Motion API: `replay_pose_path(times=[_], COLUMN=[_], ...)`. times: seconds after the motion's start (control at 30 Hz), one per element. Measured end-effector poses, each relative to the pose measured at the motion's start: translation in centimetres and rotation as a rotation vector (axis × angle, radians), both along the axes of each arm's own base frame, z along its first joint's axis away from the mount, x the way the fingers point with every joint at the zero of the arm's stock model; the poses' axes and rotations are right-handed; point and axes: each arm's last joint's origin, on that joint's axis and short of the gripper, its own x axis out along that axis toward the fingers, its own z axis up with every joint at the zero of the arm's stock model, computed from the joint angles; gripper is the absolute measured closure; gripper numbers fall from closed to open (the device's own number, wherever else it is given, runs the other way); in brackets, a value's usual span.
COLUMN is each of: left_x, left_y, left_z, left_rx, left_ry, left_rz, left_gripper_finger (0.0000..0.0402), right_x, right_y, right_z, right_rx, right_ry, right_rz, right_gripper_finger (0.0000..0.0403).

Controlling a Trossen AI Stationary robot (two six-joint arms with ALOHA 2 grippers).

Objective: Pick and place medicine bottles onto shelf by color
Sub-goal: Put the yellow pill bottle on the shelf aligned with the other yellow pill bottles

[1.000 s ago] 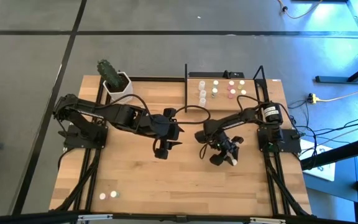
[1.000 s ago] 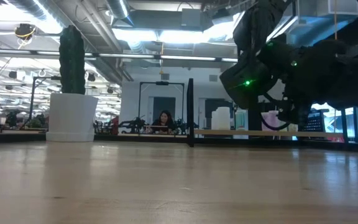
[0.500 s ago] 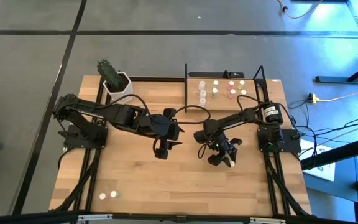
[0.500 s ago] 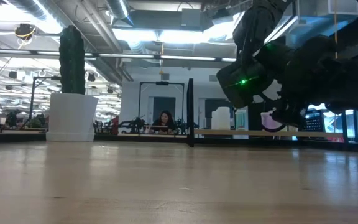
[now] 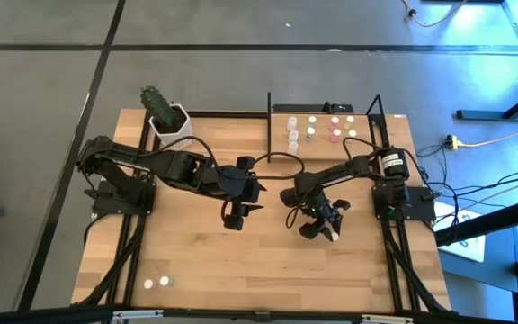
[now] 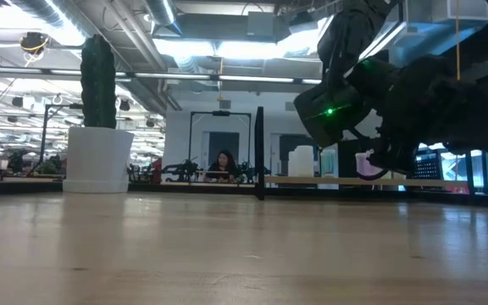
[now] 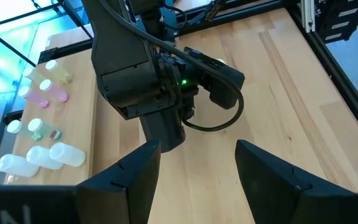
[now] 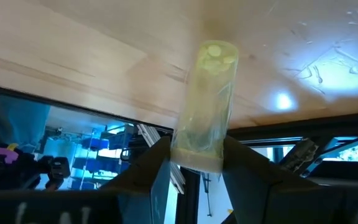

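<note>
My right gripper [image 8: 194,163] pinches a yellowish bottle [image 8: 205,102]; I'd carry it level toward the shelf [image 5: 322,144], left gripper [image 7: 197,168] spread.

bottle [image 8: 205,106]: pale yellow | claw [image 8: 194,165]: dark | shelf [image 5: 324,127]: light wood | pot [image 5: 170,121]: white

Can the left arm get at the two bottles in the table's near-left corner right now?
Probably yes. The left gripper hangs mid-table with jaws open and empty, and the wood between it and the two bottles lies bare. The right gripper is off to the other side, holding a yellowish bottle.
</note>
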Motion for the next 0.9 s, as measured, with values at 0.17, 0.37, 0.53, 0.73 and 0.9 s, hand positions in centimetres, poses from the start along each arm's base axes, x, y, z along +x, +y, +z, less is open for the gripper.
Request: replay_pose_path(times=[0.17,0.37,0.53,0.73,0.9], left_x=[0.0,0.0,0.0,0.0,0.0], left_y=[0.0,0.0,0.0,0.0,0.0], left_z=[0.0,0.0,0.0,0.0,0.0], left_rx=[0.0,0.0,0.0,0.0,0.0], left_ry=[0.0,0.0,0.0,0.0,0.0], left_rz=[0.0,0.0,-0.001,-0.001,-0.001], left_gripper_finger=[0.02,0.02,0.02,0.02,0.02], right_x=[0.2,0.4,0.5,0.6,0.6], right_y=[-0.3,-0.7,-0.7,-0.8,-1.0], right_z=[-0.4,-0.6,-0.6,-0.6,-0.6], right_rx=[-0.002,0.001,0.008,0.008,0.018], right_ry=[0.009,-0.017,-0.034,-0.035,-0.052], right_rz=[-0.022,-0.031,-0.036,-0.04,-0.034], right_gripper_finger=[0.0271,0.0271,0.0271,0.0271,0.0253])
